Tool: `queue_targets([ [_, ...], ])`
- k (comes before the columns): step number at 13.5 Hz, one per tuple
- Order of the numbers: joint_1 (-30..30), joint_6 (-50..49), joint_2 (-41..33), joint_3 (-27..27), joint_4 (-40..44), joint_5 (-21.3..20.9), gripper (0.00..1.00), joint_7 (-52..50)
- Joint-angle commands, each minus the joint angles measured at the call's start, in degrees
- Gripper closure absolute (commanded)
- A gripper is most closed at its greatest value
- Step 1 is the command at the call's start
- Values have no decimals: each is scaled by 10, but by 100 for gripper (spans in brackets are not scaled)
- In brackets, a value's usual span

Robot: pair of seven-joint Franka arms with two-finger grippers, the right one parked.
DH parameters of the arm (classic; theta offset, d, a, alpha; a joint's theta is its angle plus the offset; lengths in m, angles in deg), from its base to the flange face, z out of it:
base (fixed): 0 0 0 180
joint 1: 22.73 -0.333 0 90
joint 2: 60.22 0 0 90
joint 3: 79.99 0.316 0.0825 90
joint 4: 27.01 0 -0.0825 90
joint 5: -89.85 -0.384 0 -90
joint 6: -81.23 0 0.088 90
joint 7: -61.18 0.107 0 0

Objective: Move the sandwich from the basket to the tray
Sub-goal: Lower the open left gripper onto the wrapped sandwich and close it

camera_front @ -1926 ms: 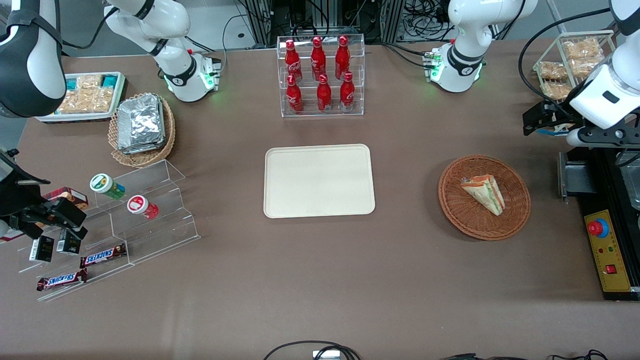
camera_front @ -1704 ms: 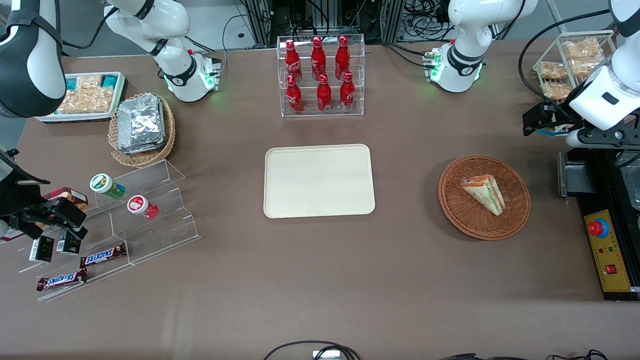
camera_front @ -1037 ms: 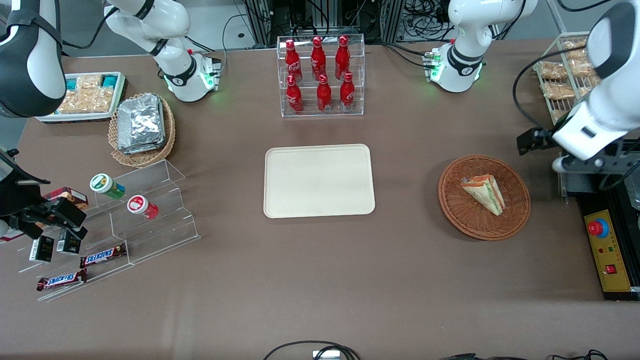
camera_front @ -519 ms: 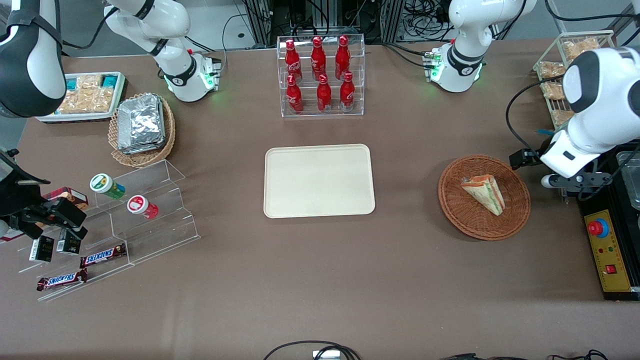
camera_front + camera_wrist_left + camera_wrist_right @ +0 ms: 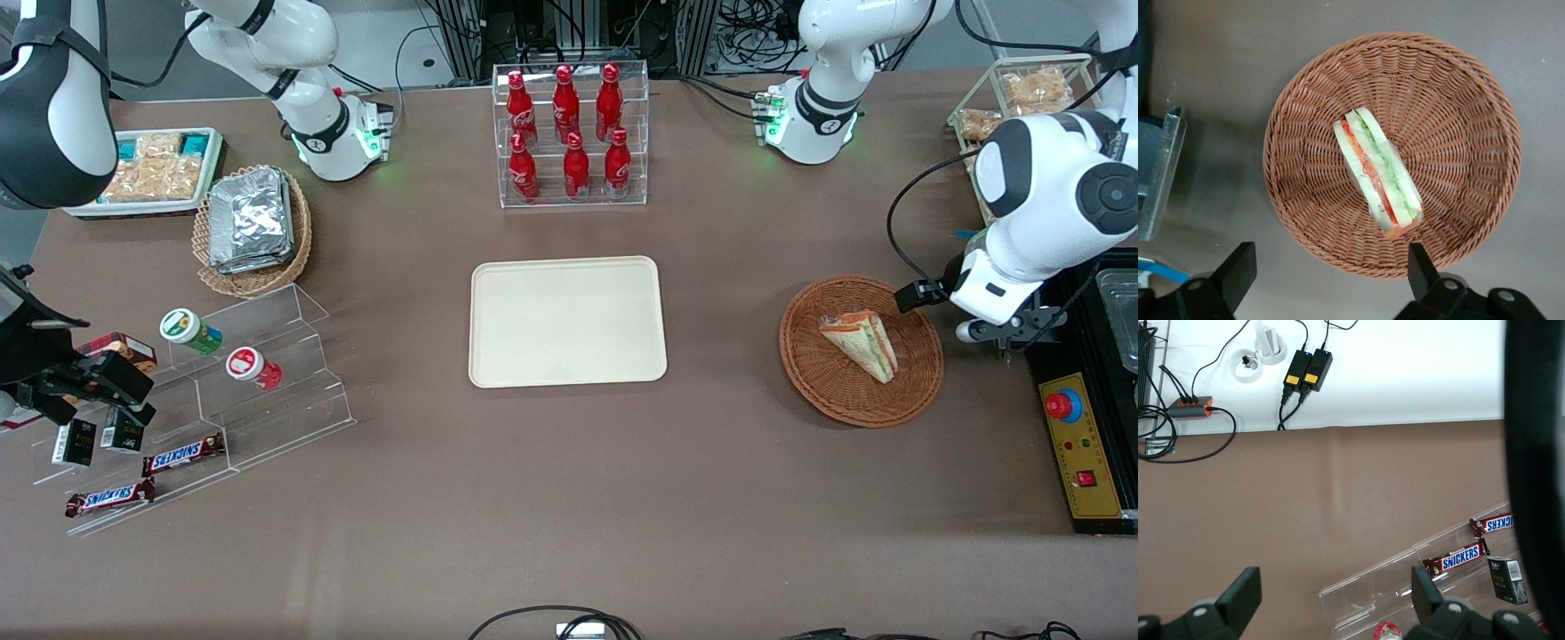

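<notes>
The sandwich (image 5: 861, 344), a wrapped wedge with orange and green filling on its edge, lies in the round brown basket (image 5: 822, 382). The cream tray (image 5: 567, 320) sits bare at the middle of the table, toward the parked arm's end from the basket. My gripper (image 5: 978, 309) hangs above the table just outside the basket's rim, on the working arm's side. In the left wrist view the gripper (image 5: 1330, 273) is open, its two black fingers (image 5: 1239, 270) wide apart over the basket (image 5: 1458, 100) rim. The sandwich (image 5: 1378, 177) lies ahead of them, untouched.
A yellow control box (image 5: 1080, 427) with a red button stands beside the basket at the working arm's table end. A wire rack of snack packs (image 5: 1022, 98) is farther from the camera. A rack of red bottles (image 5: 569, 133) stands farther back than the tray.
The working arm has swung from beside the wire rack toward the front camera and the basket. Its gripper now hangs at the basket's rim. The sandwich has not moved.
</notes>
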Motion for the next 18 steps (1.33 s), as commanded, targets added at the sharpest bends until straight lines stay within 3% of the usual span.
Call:
queue_targets([
  [1, 1, 56, 9, -3, -30, 1, 0, -56],
  [7, 4, 169, 52, -5, -81, 0, 0, -155],
  [18, 20, 205, 95, -7, -82, 0, 0, -205],
])
